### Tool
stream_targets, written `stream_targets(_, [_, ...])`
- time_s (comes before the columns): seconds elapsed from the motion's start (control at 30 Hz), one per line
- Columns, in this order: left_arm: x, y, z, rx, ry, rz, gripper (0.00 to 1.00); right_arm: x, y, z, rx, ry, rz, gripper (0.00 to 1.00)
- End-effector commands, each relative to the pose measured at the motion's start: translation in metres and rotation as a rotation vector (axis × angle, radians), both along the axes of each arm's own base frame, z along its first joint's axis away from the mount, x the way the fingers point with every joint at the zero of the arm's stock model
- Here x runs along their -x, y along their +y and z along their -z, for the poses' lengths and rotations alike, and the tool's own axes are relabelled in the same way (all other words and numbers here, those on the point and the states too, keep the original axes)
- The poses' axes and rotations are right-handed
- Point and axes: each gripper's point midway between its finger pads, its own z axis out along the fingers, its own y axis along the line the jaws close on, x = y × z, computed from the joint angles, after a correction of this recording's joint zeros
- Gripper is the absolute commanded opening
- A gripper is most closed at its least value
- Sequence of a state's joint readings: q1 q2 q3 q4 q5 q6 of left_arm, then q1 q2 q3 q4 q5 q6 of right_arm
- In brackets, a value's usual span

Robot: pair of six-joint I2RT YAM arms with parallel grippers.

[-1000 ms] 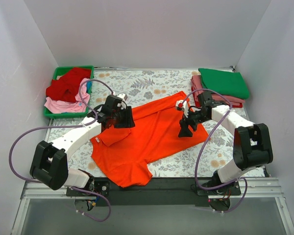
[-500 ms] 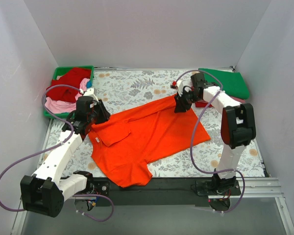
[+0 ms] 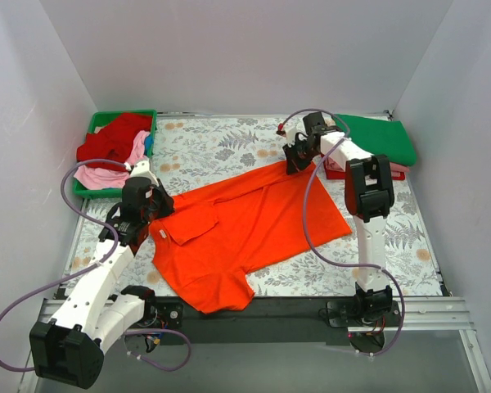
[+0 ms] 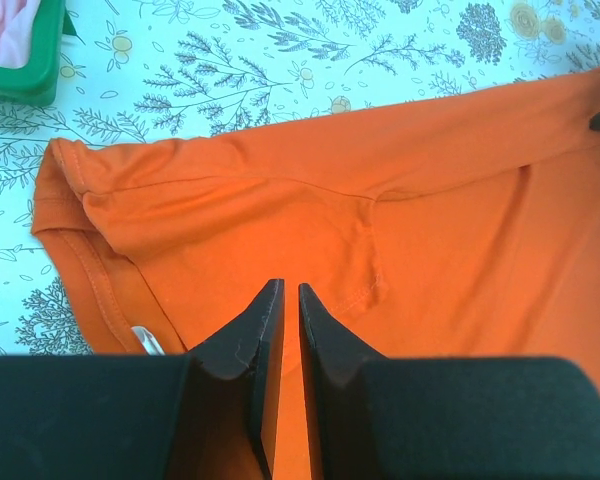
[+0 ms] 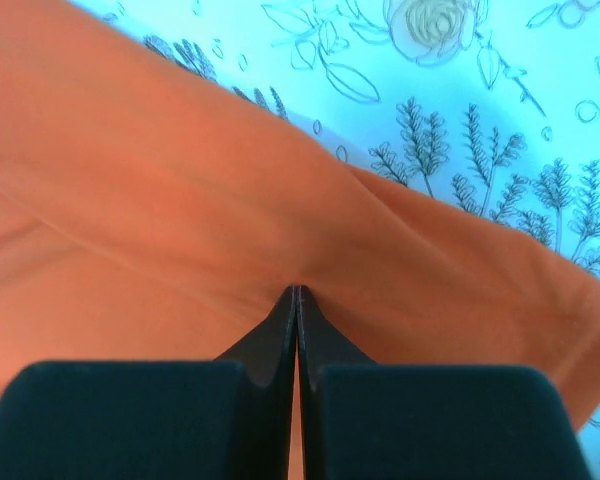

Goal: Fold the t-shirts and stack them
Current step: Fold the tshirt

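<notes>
A bright orange collared t-shirt (image 3: 254,225) lies spread flat mid-table. My left gripper (image 3: 157,215) is at its left edge by the collar. In the left wrist view its jaws (image 4: 290,288) stand a thin slit apart over the cloth (image 4: 400,180), and I cannot tell whether they pinch it. My right gripper (image 3: 293,164) is at the shirt's far corner. It (image 5: 297,290) is shut there, with orange cloth (image 5: 180,170) puckering at its tips. Folded t-shirts sit stacked at back right, green (image 3: 378,139) on dusty pink (image 3: 331,141). More t-shirts, red (image 3: 110,141) and light pink (image 3: 106,175), are piled at back left.
A green plastic tray (image 3: 123,115) at the back left holds the loose pile. The floral tablecloth (image 3: 221,139) shows behind the orange shirt. White walls close in on the left, back and right.
Both arms swung outward from the shirt's middle, the left to its left edge and the right to its far corner. Both sets of jaws closed in.
</notes>
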State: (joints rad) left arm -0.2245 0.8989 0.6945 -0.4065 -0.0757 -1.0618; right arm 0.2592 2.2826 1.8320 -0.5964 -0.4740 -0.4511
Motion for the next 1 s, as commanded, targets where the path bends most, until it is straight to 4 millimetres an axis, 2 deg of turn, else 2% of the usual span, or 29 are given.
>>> stream_targets(0.0, [-0.001,0.007,-0.002,-0.018,-0.032,-0.028,0.1,-0.009,-0.004,0.005,0.077,0.001,0.062,0.01])
stream_targets(0.13, [0.001,0.008,0.001,-0.014,-0.029,-0.036,0.1,-0.017,-0.013,0.028,0.161,0.019,0.121,0.01])
stream_targets(0.23, [0.0,0.009,0.001,-0.015,-0.029,-0.038,0.1,-0.026,-0.018,0.037,0.2,0.015,0.152,0.01])
stream_targets(0.3, [-0.001,0.008,0.001,-0.017,-0.028,-0.036,0.1,-0.041,-0.018,0.031,0.209,-0.022,0.17,0.01])
stream_targets(0.33, [-0.001,0.008,0.002,-0.016,-0.026,-0.037,0.1,-0.044,-0.018,0.04,0.219,-0.014,0.176,0.01])
stream_targets(0.37, [-0.002,0.008,0.002,-0.018,-0.026,-0.037,0.1,-0.059,-0.019,0.029,0.218,-0.055,0.194,0.01])
stream_targets(0.4, [-0.002,0.008,0.002,-0.018,-0.023,-0.036,0.1,-0.063,-0.019,0.037,0.229,-0.052,0.202,0.01])
stream_targets(0.47, [-0.003,0.008,0.005,-0.019,-0.017,-0.036,0.1,-0.078,-0.019,0.035,0.237,-0.083,0.23,0.01])
stream_targets(0.5, [-0.004,0.008,0.006,-0.022,-0.013,-0.036,0.1,-0.092,-0.021,0.031,0.251,-0.124,0.251,0.01])
stream_targets(0.63, [-0.007,0.004,0.007,-0.016,-0.011,-0.017,0.11,-0.119,-0.024,0.025,0.269,-0.215,0.295,0.01])
stream_targets(0.7, [-0.006,-0.008,0.007,0.01,-0.006,0.051,0.19,-0.128,-0.023,0.016,0.263,-0.258,0.291,0.01])
stream_targets(0.77, [-0.004,-0.025,0.009,0.05,0.008,0.139,0.28,-0.128,-0.016,0.0,0.222,-0.276,0.261,0.01])
stream_targets(0.8, [-0.005,-0.033,0.005,0.066,0.006,0.182,0.36,-0.128,-0.011,-0.023,0.196,-0.31,0.234,0.04])
stream_targets(0.83, [0.002,-0.05,0.003,0.117,0.021,0.276,0.39,-0.123,-0.01,-0.026,0.187,-0.31,0.214,0.08])
stream_targets(0.87, [0.004,-0.057,0.002,0.137,0.029,0.314,0.41,-0.117,0.001,-0.037,0.137,-0.312,0.163,0.12])
stream_targets(0.9, [0.007,-0.065,-0.003,0.171,0.029,0.359,0.44,-0.111,0.005,-0.067,0.108,-0.353,0.127,0.2])
stream_targets(0.93, [0.015,-0.076,-0.007,0.21,0.039,0.423,0.44,-0.098,0.009,-0.066,0.092,-0.332,0.092,0.25])
stream_targets(0.97, [0.019,-0.082,-0.01,0.228,0.041,0.451,0.45,-0.084,0.021,-0.075,0.024,-0.316,0.031,0.29])
